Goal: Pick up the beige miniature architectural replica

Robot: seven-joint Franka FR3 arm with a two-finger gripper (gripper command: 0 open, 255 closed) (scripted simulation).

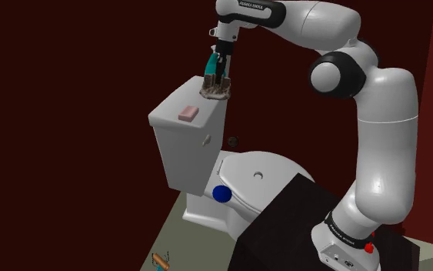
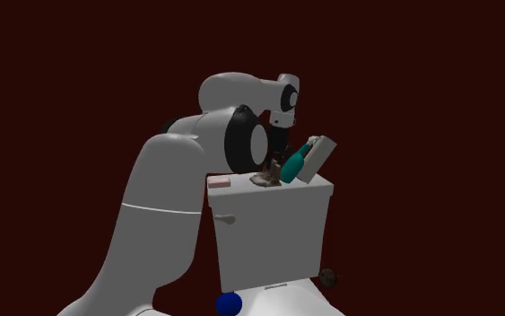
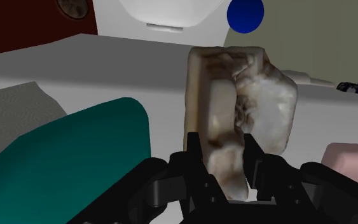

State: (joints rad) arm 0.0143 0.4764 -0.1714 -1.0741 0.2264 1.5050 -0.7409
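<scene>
Beige and brown, mottled like worn stone: the beige replica point(image 3: 247, 95) is at the far end of the tank lid point(image 1: 170, 109), just beside a teal bottle point(image 3: 75, 159). The gripper point(image 3: 224, 149) points down onto it. The two black fingers point(image 3: 193, 153) bear on opposite flanks of its lower part, clamped on it. Whether its base is off the lid, cannot tell.

Step in hand, as I judge it: the lift.
- Go straight up, slowly, wrist vertical.
- The grip sits low on a lumpy, irregular shape, so contact is probably uneven. A jerk or tilt could let the piece pivot between the fingers.
- The bottle leans close alongside one finger. A sideways pull risks dragging it or tipping it off the lid.
- Clear the bottle's top before any lateral travel.

Surface: the lid is pale grey, smooth and narrow.
- A pink soap bar point(image 1: 188, 112) lies well toward the other end.
- A pale box point(image 2: 320, 157) stands tilted at the bottle's end.
- There is little margin, since the replica sits near the lid's edge.

Room: dark red walls and a white toilet with its seat cover point(image 1: 261, 173) down.
- A blue ball point(image 1: 221, 193) sits by the bowl.
- A small dark sphere point(image 1: 233, 142) shows low beside the tank.
- The dark stand point(image 1: 284, 223) is close against the bowl.
- The floor point(image 1: 184, 239) is olive-grey, with a small orange-and-blue item point(image 1: 161, 262) on it.
</scene>
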